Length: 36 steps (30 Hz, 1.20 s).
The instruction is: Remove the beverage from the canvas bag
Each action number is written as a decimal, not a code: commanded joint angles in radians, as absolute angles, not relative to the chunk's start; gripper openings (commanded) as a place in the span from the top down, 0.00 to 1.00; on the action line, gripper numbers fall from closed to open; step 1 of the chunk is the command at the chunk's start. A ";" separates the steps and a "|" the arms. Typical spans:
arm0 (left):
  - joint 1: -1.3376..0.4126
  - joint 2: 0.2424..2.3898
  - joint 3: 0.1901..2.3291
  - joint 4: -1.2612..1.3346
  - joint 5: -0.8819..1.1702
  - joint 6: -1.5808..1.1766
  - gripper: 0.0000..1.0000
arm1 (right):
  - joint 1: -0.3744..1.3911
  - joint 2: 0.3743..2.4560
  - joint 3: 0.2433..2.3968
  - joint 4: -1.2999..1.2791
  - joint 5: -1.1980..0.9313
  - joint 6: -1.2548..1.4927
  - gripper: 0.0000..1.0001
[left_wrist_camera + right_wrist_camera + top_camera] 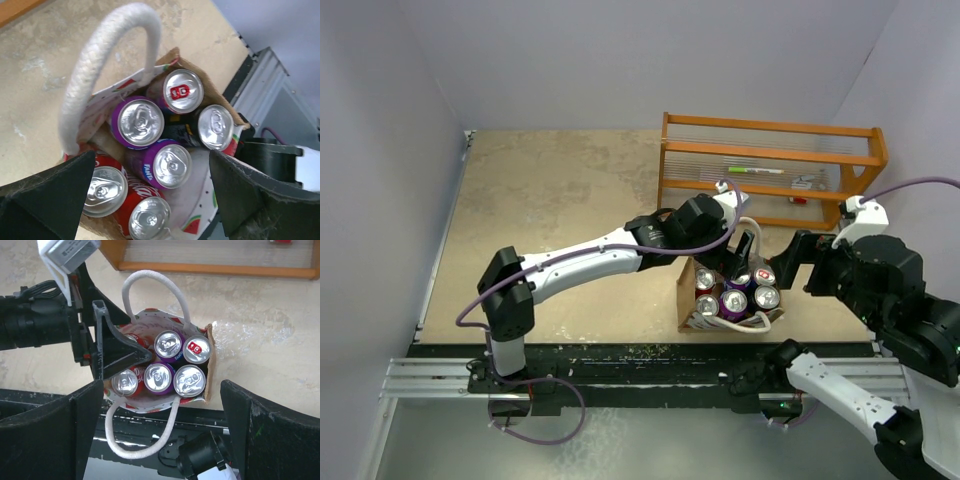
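Note:
The canvas bag (686,290) stands open near the table's front edge, with tan sides, white rope handles (85,75) and a whitish watermelon-print lining (200,215). It holds several upright cans: two purple Fanta cans (170,164), two red cola cans (102,191), a can with a red tab (182,91) and a silver-topped dark can (216,127). My left gripper (745,248) hovers open just above the bag's mouth, its fingers (50,195) straddling the cans. My right gripper (790,268) is open and empty, above and to the right of the bag (209,365). The left fingers (117,350) cover the bag's left part in the right wrist view.
An orange wooden rack (770,165) stands behind the bag and also shows in the right wrist view (210,267). The black rail (650,355) at the table's front edge runs right below the bag. One handle (145,452) hangs over the bag's front rim.

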<state>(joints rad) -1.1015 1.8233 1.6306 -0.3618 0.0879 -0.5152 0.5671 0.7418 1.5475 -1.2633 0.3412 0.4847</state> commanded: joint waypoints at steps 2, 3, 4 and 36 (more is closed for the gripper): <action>-1.098 1.818 1.704 -0.380 -0.011 -0.467 0.02 | 0.563 0.755 1.527 -1.162 0.356 0.449 0.00; -1.096 1.808 1.689 -0.381 -0.031 -0.472 0.01 | 0.564 0.767 1.526 -1.149 0.367 0.447 0.00; -1.096 1.793 1.672 -0.379 -0.052 -0.479 0.00 | 0.564 0.782 1.525 -1.138 0.382 0.441 0.00; -1.087 1.624 1.369 -0.524 -0.092 -0.633 0.08 | 0.476 1.133 1.261 -0.744 0.265 0.088 0.10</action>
